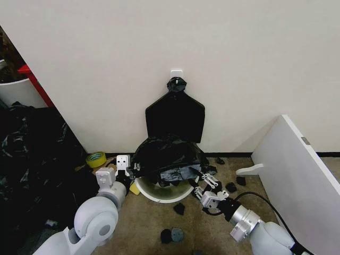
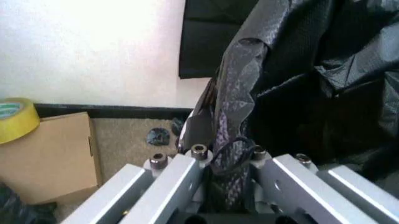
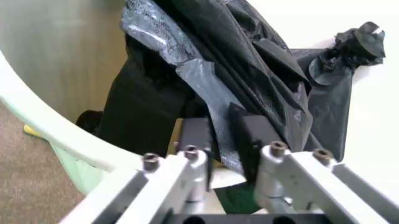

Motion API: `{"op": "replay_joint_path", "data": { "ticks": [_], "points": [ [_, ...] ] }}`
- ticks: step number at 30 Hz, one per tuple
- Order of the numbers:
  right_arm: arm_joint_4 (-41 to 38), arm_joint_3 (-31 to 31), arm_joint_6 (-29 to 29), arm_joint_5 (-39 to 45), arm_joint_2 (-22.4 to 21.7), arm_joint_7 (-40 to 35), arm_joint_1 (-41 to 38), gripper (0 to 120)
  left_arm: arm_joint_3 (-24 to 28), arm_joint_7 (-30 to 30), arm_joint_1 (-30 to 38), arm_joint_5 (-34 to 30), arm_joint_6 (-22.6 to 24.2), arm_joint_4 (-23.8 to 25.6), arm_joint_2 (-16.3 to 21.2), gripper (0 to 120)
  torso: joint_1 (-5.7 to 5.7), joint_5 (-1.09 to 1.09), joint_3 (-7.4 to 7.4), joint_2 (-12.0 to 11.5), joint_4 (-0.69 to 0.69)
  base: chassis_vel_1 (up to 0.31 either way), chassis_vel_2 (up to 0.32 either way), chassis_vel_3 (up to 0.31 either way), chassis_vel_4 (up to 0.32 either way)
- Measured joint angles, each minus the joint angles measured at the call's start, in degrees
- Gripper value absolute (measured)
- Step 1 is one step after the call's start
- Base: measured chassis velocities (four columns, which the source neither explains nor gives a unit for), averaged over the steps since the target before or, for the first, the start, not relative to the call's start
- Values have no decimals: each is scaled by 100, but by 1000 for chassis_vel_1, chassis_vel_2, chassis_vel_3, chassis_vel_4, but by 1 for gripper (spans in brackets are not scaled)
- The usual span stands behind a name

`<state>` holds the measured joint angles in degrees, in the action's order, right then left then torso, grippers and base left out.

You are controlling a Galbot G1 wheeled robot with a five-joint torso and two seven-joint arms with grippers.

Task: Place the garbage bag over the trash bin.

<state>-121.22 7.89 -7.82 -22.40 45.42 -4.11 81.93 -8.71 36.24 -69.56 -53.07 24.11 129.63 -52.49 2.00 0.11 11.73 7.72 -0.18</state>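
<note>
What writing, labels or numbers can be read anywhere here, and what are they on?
None can be read.
The yellow tape roll carries green and white printing on its side, too blurred to make out.
The garbage bag, the trash bin and both pincers bear no visible lettering.

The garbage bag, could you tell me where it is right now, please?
In the head view the garbage bag is draped over the back of the trash bin by the wall, stretched between the left gripper and the right gripper.

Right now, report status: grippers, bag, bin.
Left gripper and right gripper both shut on garbage bag. Bag stretched over trash bin, front rim uncovered. Nothing blocking.
</note>
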Motion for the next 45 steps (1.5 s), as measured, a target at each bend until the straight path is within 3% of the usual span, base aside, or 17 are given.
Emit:
{"op": "replay_joint_path", "data": {
  "ticks": [3, 7, 9, 13, 22, 27, 29, 31, 37, 42, 45],
  "points": [
    [47, -49, -78, 121, 27, -87, -12, 0, 1, 0, 13, -1, 0, -24, -1, 1, 0, 0, 0, 0, 0, 0, 0, 0, 0],
    [174, -130, -325, 481, 38, -151, -40, 0, -2, 0, 39, -3, -17, -59, -5, 1, 0, 0, 0, 0, 0, 0, 0, 0, 0],
    [352, -195, -793, 1067, 34, 2, -41, 0, -45, -1, 80, -41, -41, -90, -14, 1, 0, -1, 0, 0, 0, 0, 0, 0, 0],
    [786, -231, -2023, 2233, 44, 1074, -29, 0, -205, -1, 195, -191, -75, -161, -26, 1, 0, -1, 0, 0, 0, 0, 0, 0, 0],
    [1361, -219, -2854, 2713, 279, 2530, -58, 0, -249, 14, 364, -463, -82, -195, -34, 1, 0, 0, 0, 0, -1, 0, 0, 0, 0],
    [1763, -218, -3039, 2055, 583, 2759, -200, 0, -306, 37, 363, -626, -81, -142, -63, 1, 0, 0, 0, 0, 0, 0, 0, 0, 0],
    [2078, -157, -3086, 1161, 845, 2433, -349, 0, -309, 81, 343, -757, -61, -93, -101, 1, 0, -1, 0, 0, 0, 0, 0, 0, 0],
    [2156, -137, -3096, 904, 909, 2323, -400, 0, -307, 91, 337, -781, -53, -79, -112, 1, 0, 0, 0, 0, -1, 0, 0, 0, 0],
    [2841, 132, -3104, -1126, 1305, 1282, -924, 0, -244, 121, 230, -813, 22, 30, -187, 1, 0, -2, 0, 0, 2, 0, 0, 0, 0],
    [3007, 168, -2924, -1368, 1278, 629, -1015, 0, -231, 119, 170, -773, 34, 48, -193, 1, 0, 0, 0, 0, 1, 0, 0, 0, 0],
    [3006, 150, -2986, -936, 1101, 637, -954, 8, -230, 106, 169, -716, 26, 26, -194, 1, 0, 1, 0, 0, 0, 0, 0, 0, 0]
  ]
}}
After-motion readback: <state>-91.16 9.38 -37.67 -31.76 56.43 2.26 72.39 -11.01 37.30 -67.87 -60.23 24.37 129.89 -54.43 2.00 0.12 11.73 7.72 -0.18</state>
